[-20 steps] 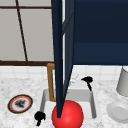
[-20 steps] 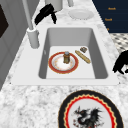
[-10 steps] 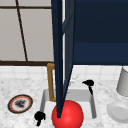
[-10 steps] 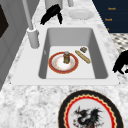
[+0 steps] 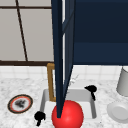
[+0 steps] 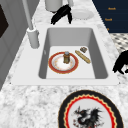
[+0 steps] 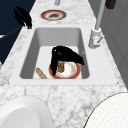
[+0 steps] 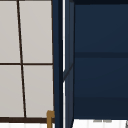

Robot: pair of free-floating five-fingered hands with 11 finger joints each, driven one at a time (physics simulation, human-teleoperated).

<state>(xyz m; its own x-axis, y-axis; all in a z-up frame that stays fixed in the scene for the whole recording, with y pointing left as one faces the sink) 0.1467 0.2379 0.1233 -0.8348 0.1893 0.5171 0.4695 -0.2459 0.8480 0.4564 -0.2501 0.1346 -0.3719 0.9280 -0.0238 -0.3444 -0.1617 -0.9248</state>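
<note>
right hand (image 7: 65, 57) is hovering over the sink (image 6: 97, 53), fingers drooping loose, gripping nothing, well to the right of the small jar (image 6: 66, 57) standing on the red plate (image 6: 57, 68). left hand (image 5: 39, 116) is idling at the sink's front-left corner. risk: reaching fingers could tip the jar.

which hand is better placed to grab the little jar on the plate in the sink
Probably the right hand. In the right side view it hangs over the sink, fingers pointing down, nearer the camera than the jar on the plate. The left hand is out past the sink's front edge.
</note>
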